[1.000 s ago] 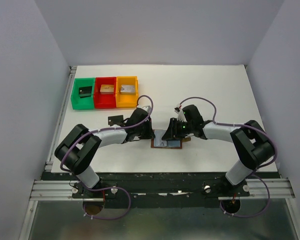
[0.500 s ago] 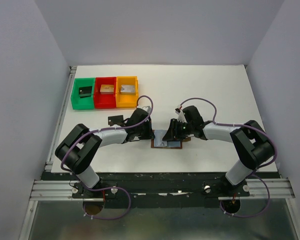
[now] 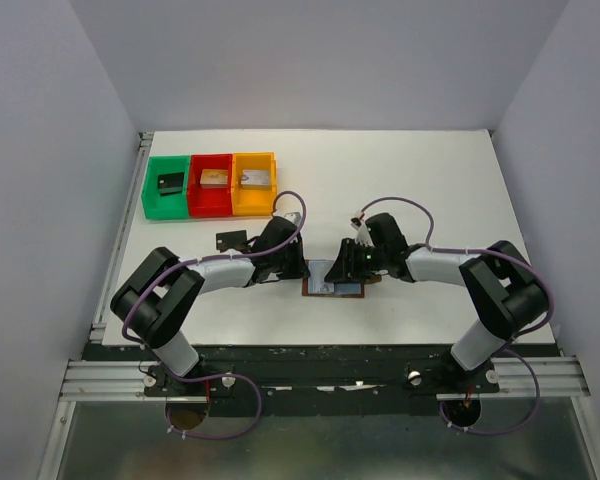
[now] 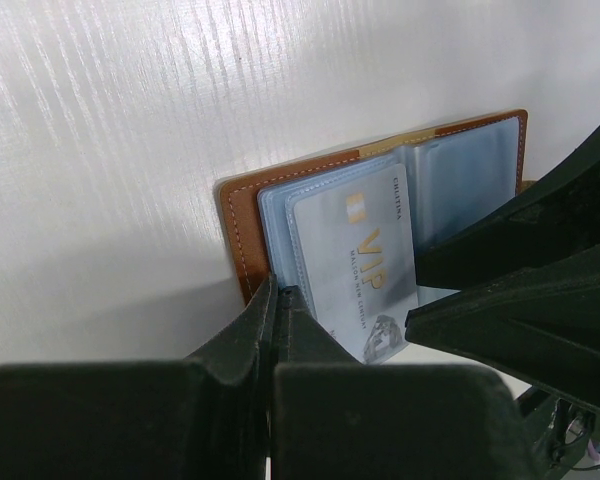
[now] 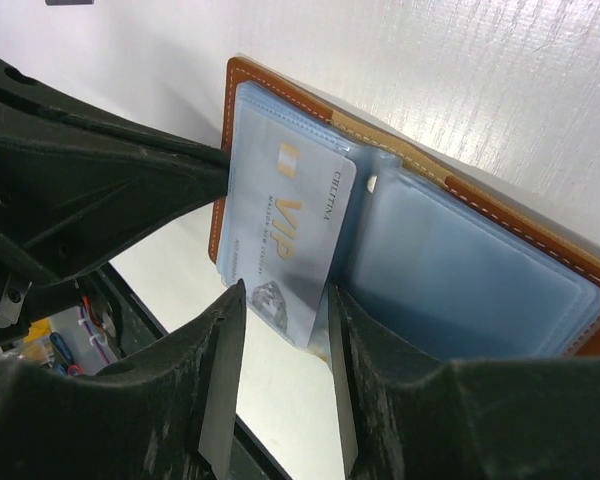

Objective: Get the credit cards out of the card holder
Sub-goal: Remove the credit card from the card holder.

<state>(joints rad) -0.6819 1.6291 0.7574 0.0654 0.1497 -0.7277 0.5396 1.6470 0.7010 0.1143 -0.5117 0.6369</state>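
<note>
Wallet (image 3: 332, 288) lies open flat, lining up, on the table (image 3: 430, 180) near centre between both arms, with its long axis running left-right. A grey VIP card (image 5: 290, 240) sits in the left-half sleeve, its long axis parallel to the fold and one short end close to the wallet's long edge. The left gripper (image 4: 276, 290) has its fingers together, tips down on that half's sleeve edge. The right gripper (image 5: 283, 295) has its fingers partly apart, at the card's long edge beside the fold; whether they actually pinch it can't be told.
</note>
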